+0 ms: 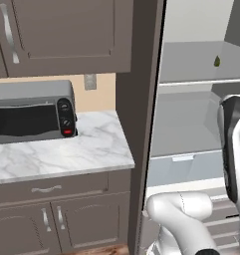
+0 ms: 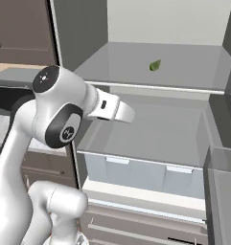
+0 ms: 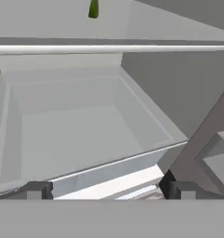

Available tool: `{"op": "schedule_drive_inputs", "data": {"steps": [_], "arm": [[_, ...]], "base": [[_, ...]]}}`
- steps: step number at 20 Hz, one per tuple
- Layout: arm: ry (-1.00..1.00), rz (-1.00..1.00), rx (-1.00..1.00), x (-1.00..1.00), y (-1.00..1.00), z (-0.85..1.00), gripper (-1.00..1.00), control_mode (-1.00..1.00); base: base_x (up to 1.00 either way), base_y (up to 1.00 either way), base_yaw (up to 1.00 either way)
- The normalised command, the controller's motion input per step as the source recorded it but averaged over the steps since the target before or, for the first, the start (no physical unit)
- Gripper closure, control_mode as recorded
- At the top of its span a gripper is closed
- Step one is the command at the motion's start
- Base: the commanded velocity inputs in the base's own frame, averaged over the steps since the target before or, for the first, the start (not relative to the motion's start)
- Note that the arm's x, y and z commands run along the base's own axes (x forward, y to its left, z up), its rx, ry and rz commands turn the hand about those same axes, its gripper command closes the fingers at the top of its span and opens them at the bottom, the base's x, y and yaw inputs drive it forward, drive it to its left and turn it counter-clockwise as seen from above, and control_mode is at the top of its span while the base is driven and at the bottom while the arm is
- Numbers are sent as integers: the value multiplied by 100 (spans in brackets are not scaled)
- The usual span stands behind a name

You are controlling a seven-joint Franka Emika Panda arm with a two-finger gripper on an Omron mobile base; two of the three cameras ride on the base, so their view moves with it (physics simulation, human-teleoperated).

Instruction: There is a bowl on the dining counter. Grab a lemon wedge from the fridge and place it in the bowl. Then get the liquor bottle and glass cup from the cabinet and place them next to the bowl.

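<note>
Here the lemon wedge [image 3: 93, 9] lies on the shelf above the open gripper [image 3: 108, 189].

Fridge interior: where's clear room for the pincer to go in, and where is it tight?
The fridge stands open. The lower shelf, between the side walls and under the white shelf edge, is bare and wide. The upper shelf is bare around the lemon wedge. Tight on the right, by the door bins. The pincer is open.
</note>
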Motion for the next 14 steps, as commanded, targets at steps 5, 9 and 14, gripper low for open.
{"op": "schedule_drive_inputs", "data": {"steps": [5,9,14], "arm": [[-10,3,2,-13,-5,70,-100,-100],[-1,0,1,50,0,76,-100,-100],[2,0,2,100,5,23,-100,-100]], "base": [[0,0,0],[0,0,0],[0,0,0]]}}
